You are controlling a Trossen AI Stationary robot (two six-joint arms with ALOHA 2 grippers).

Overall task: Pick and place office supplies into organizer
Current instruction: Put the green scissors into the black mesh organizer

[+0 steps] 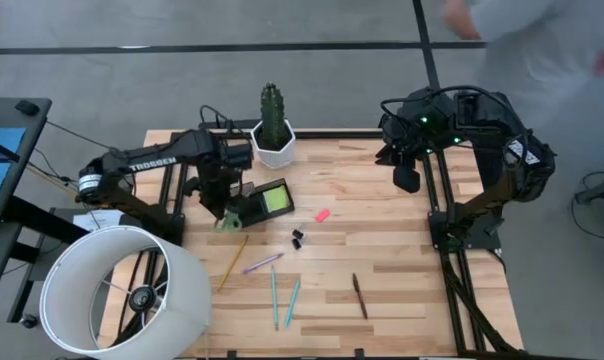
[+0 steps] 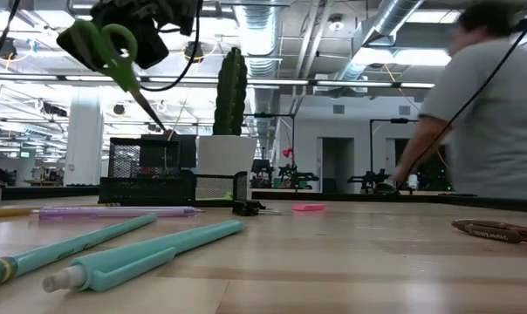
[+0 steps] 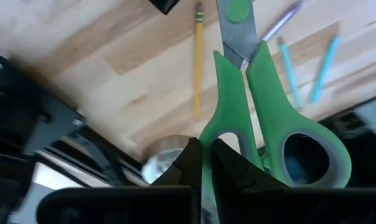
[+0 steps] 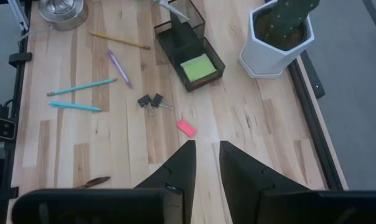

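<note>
Green-handled scissors [image 2: 115,52] hang in my left gripper [image 3: 206,152], just left of the black organizer [image 1: 254,208], which holds a lime sticky-note pad [image 1: 276,199]. In the low view the handles are up and the closed blades [image 2: 150,109] slant down toward the organizer's tall mesh compartment [image 2: 141,157]. On the table lie a pink eraser [image 1: 321,214], binder clips [image 1: 298,239], two teal pens [image 1: 284,300], a purple pen [image 1: 263,263], a yellow pencil [image 1: 232,262] and a dark pen [image 1: 360,295]. My right gripper [image 4: 206,155] hovers high at the far right, narrowly open and empty. My left gripper pinches the rim of one finger loop [image 3: 208,134] of the scissors between its two fingers, on the loop's outer side. The fingers slant down from above. The scissors are lifted clear of the table, handles up, blades tilted down toward the organizer; whether the tips touch it I cannot tell.
A white hexagonal pot with a cactus [image 1: 273,140] stands right behind the organizer. A white lamp shade [image 1: 122,290] overhangs the table's near left corner. A person [image 2: 499,105] stands beyond the far right corner. Bare wood lies between the eraser and the right arm.
</note>
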